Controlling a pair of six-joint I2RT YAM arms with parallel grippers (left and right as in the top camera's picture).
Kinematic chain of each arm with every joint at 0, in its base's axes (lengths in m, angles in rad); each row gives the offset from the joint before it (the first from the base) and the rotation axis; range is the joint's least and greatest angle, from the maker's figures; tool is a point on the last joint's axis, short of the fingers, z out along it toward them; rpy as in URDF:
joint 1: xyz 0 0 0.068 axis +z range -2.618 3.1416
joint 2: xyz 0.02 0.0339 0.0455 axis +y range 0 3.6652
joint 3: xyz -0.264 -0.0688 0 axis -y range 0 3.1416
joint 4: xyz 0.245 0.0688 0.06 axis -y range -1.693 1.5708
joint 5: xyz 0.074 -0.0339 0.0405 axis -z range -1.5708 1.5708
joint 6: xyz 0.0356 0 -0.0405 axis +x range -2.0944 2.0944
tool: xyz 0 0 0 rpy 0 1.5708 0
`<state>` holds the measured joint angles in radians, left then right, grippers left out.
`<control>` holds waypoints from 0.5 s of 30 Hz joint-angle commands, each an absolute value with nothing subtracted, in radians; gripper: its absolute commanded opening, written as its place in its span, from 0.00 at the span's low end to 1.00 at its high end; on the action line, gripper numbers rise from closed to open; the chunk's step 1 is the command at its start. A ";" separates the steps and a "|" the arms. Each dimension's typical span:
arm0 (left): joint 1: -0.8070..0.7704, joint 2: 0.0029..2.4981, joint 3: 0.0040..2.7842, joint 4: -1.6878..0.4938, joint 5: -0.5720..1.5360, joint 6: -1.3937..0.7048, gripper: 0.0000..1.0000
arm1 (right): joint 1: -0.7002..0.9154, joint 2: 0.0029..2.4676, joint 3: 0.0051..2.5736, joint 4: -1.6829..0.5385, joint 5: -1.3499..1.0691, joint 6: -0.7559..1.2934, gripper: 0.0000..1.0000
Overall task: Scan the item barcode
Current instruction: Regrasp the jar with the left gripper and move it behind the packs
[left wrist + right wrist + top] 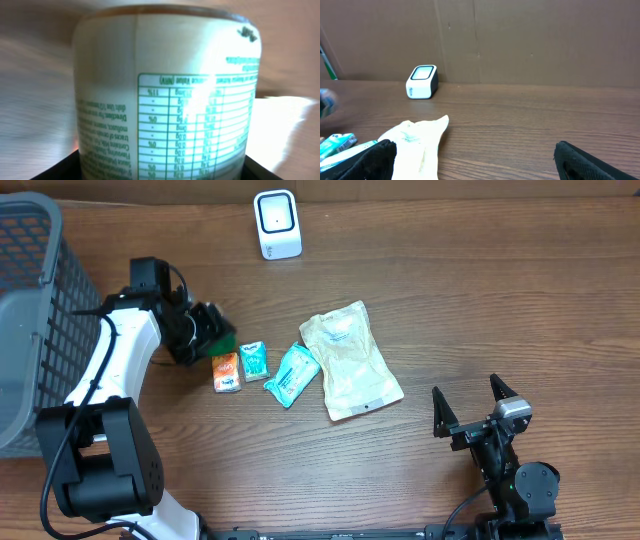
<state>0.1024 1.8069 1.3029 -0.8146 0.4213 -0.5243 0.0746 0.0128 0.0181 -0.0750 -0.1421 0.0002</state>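
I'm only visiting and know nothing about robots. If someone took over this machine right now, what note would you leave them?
Left claw: around a white tub with a green nutrition label, just left of the packets. I cannot tell if the grip is firm.
Right claw: open and empty, at the front right.
Scanner: at the table's far edge, nothing in front of it.
On the table: orange packet, small teal packet, teal pouch, beige pouch.
Done: the tub is reached.
Left: present its barcode to the scanner. No barcode is visible yet.

Shop-checkout setup, barcode scanner [277, 224], wire basket [70, 280], packaged goods [350, 365] on table [500, 300]
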 commanded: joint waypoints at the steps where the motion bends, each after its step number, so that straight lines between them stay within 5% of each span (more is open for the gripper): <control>1: 0.096 1.798 1.332 -0.788 0.717 -0.836 0.61 | 0.078 0.003 0.008 -0.070 -0.142 0.004 1.00; 8: 0.025 1.798 1.332 -0.794 0.732 -1.275 0.50 | 0.078 0.003 0.008 -0.070 -0.142 0.004 1.00; 15: -0.073 1.798 1.331 -0.657 0.673 -1.663 0.53 | 0.078 0.003 0.008 -0.070 -0.142 0.004 1.00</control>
<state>-0.0463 1.8069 1.3090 -0.6945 0.6651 -1.3922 0.0746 0.0128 0.0181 -0.0750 -0.1421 -0.0002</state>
